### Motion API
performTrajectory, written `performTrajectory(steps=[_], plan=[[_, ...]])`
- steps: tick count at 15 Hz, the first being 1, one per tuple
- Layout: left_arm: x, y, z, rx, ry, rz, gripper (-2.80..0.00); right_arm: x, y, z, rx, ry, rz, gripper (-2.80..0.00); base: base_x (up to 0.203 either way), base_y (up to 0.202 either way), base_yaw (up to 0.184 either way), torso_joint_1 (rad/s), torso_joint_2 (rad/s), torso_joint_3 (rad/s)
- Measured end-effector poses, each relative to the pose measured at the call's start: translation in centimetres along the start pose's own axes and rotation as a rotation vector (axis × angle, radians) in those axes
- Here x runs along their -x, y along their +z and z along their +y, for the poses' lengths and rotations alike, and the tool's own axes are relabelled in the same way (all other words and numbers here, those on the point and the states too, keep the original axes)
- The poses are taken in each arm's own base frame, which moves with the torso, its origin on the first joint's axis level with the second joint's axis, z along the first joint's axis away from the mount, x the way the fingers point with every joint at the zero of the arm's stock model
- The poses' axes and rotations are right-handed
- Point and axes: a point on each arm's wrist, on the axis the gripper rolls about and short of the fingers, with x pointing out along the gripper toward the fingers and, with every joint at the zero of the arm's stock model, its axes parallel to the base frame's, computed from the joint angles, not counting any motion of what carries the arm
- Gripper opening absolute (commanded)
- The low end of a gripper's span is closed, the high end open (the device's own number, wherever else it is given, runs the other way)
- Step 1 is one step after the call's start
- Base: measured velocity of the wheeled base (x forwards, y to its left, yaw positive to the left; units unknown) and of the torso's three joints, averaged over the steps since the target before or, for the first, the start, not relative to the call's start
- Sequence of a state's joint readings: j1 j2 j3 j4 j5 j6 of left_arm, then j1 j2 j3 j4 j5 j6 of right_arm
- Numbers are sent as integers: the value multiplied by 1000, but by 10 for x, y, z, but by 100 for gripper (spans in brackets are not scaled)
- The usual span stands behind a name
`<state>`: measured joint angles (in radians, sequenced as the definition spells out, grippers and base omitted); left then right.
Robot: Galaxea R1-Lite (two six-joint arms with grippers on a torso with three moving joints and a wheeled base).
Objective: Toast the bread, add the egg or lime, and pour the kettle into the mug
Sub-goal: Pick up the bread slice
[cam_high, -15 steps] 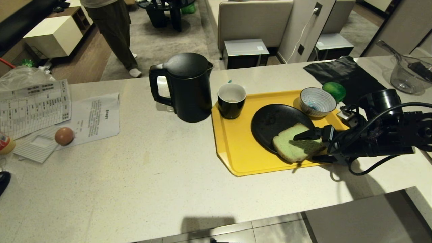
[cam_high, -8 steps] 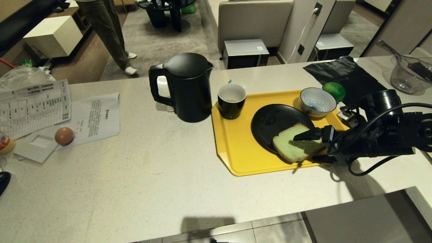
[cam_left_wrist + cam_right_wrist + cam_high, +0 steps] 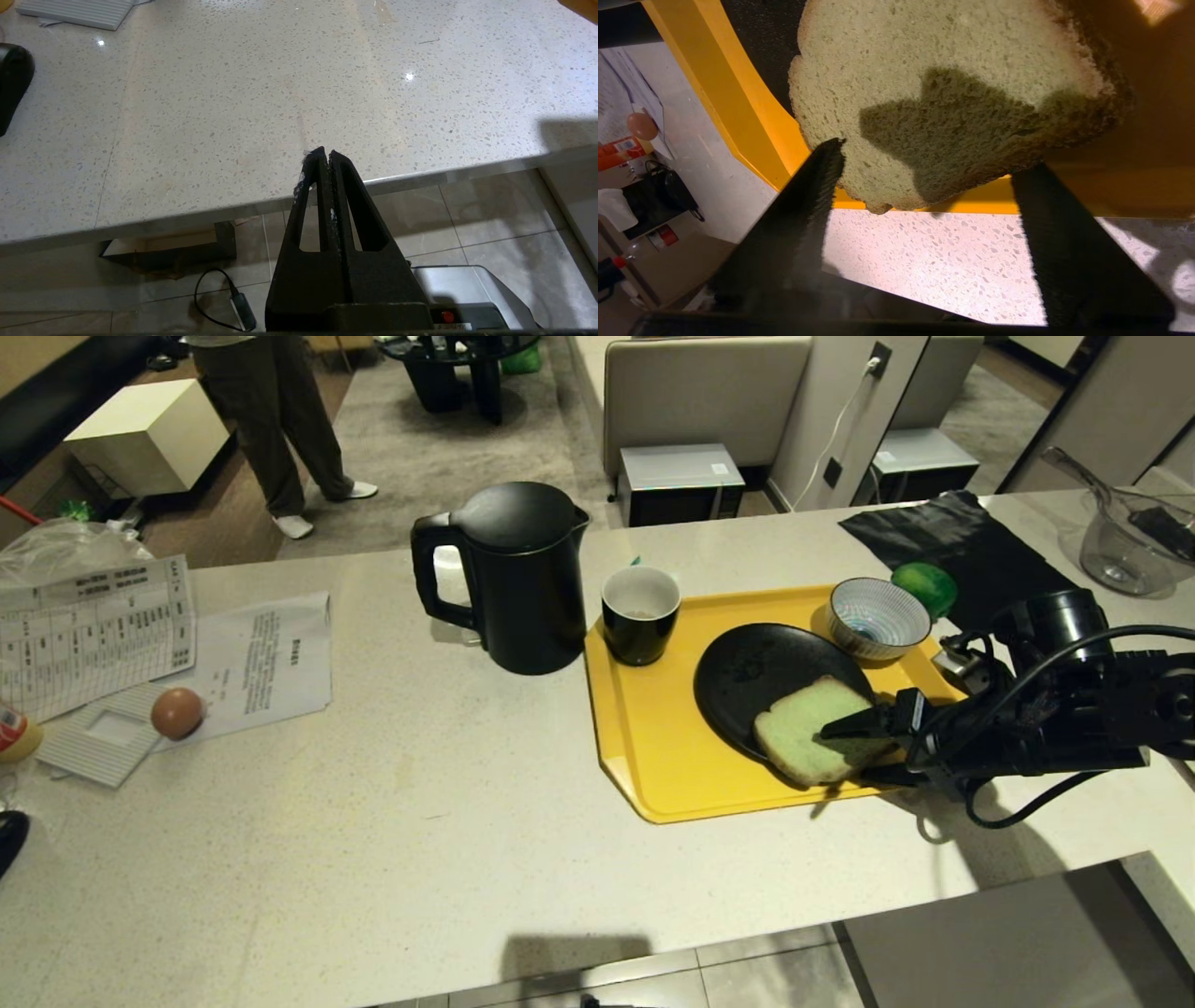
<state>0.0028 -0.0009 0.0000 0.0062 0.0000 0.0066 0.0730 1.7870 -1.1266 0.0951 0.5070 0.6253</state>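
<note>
Head view gives you the yellow tray (image 3: pixel 653 775) as your landmark on the pale counter (image 3: pixel 420 831). Your right gripper (image 3: pixel 854 749) reaches in over the tray's near right corner, its two fingers set part-way apart around the edge of the bread (image 3: pixel 801 739); you cannot tell whether they press the crust yet. That slice lies half on the black plate (image 3: pixel 756 677) in the tray's middle, overhanging toward the tray's near rim. At the tray's far left corner you see the mug (image 3: pixel 640 614), and the kettle (image 3: pixel 509 577) stands just left of the tray. A striped bowl (image 3: pixel 878 618) occupies the tray's far right corner, with the lime (image 3: pixel 924 588) just beyond it off the tray. Well left of the tray, the egg (image 3: pixel 177 712) rests on papers (image 3: pixel 261 658). Your left gripper (image 3: pixel 322 156), pressed closed, hangs by the counter's near edge.
</note>
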Motion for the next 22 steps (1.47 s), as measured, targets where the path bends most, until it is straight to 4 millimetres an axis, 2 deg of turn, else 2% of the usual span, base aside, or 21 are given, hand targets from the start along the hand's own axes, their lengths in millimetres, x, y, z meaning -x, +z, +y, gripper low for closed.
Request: performTrajectory(steps=[14, 22], plan=[[0, 0, 0, 0, 0, 0, -280, 3, 0, 2, -2, 5, -4, -280, 0, 0, 0, 0, 0, 0], [0, 0, 0, 0, 0, 0, -280, 32, -4, 19, 8, 55, -60, -280, 0, 0, 0, 0, 0, 0]])
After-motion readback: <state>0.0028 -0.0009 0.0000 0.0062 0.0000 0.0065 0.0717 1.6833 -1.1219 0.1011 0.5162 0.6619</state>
